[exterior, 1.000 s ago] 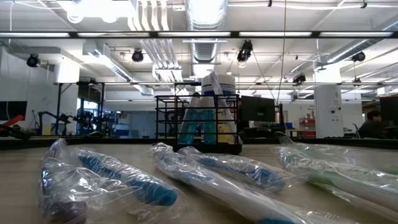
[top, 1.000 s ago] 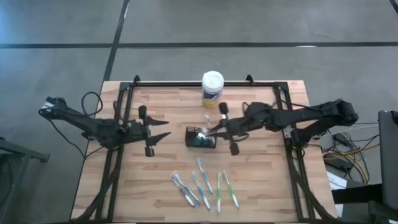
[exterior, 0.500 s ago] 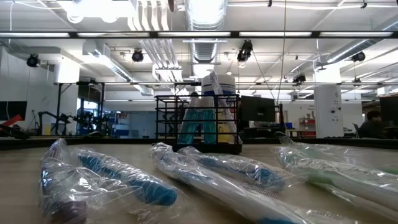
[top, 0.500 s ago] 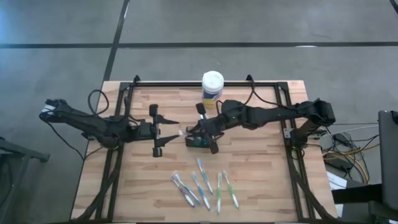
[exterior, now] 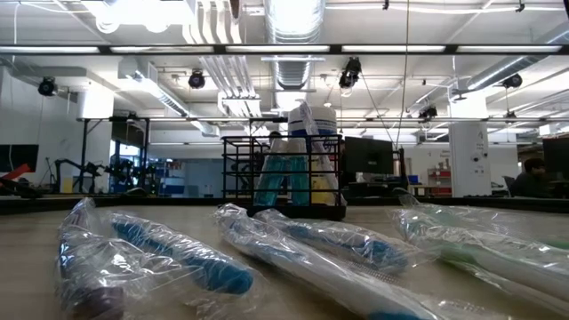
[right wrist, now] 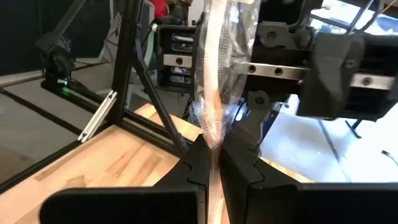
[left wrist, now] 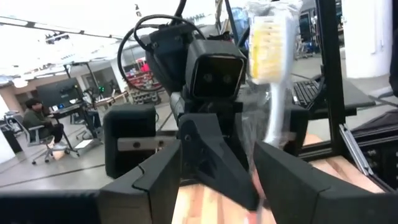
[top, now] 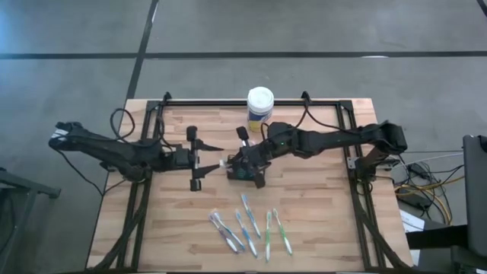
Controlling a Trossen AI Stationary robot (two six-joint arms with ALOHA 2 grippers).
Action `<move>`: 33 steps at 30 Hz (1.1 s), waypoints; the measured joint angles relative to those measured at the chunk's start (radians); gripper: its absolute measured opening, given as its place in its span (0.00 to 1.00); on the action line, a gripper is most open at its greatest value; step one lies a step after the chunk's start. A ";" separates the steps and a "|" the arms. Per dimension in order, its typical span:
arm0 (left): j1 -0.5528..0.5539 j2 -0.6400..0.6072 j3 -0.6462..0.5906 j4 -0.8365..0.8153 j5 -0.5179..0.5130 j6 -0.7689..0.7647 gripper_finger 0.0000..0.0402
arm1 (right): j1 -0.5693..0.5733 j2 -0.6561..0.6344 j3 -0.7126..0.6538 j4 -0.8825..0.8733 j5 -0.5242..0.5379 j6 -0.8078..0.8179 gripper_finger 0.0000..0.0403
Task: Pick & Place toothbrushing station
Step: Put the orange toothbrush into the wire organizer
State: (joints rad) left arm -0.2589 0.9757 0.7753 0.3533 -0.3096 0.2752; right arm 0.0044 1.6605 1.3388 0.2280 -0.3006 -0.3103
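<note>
On the wooden table (top: 319, 221) the small black wire caddy (top: 245, 169) stands near the middle, just in front of the white-lidded canister (top: 259, 109) with the yellow label, and in the low view it (exterior: 283, 176) shows upright with blue items standing inside it. The right hand (top: 234, 161) reaches in from the right side and sits at the caddy's left end, its fingers pressed together on a toothbrush in a clear plastic wrapper (right wrist: 214, 81); the right wrist view shows the wrapper rising between the two dark fingers (right wrist: 186, 180), which meet around it. The left hand (top: 213, 157) comes in from the left and faces the right hand closely, just beside the caddy; its fingers (left wrist: 158, 180) are spread, with the wrapped toothbrush (left wrist: 270, 74), yellowish bristles at its head, standing just beyond the tip of the right one, and the left wrist view does not show either finger touching it. That view also shows the right arm's wrist camera block (left wrist: 214, 74) directly ahead. Six more wrapped toothbrushes (top: 251, 228), blue and green, lie in a loose row toward the front edge of the table, well apart from the caddy; in the low view they (exterior: 178, 258) lie across the foreground. A seated person (left wrist: 38, 121) shows in the room behind.
</note>
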 joint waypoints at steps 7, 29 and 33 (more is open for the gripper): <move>0.005 -0.075 -0.001 -0.063 0.024 -0.075 0.52 | -0.003 -0.031 0.002 -0.003 0.012 -0.004 0.03; 0.050 0.060 0.076 -0.042 0.119 -0.084 0.71 | -0.022 -0.022 0.014 -0.007 0.012 -0.008 0.03; 0.050 0.103 0.098 -0.022 0.117 -0.038 0.71 | -0.024 -0.022 0.014 -0.007 0.012 -0.006 0.03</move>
State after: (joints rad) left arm -0.2085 1.0788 0.8738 0.3313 -0.1925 0.2377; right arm -0.0193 1.6386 1.3525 0.2205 -0.2886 -0.3159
